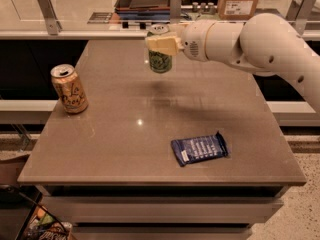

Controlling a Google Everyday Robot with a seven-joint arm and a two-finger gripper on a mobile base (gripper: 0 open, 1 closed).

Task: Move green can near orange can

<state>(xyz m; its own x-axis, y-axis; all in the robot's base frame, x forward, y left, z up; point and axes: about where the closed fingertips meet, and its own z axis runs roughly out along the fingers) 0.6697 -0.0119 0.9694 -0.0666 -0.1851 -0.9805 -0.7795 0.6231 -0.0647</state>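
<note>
Your cream gripper [161,44] clasps the slim light-green aluminium can [160,64] above the grey-brown table [125,154]; the orange-tan aluminium can [69,89] stands well apart. A blue packet [200,149] lies front-right.

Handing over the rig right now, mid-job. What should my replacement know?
Gripper: shut on the green can, holding it upright, apparently just above the far middle of the table.
Orange can: upright near the table's edge at the view's left, well apart from the green can.
Done: green can grasped, seemingly lifted.
Left: carry it toward the orange can, set it down beside it, release.
Blue packet: front right, likely outside the path.
</note>
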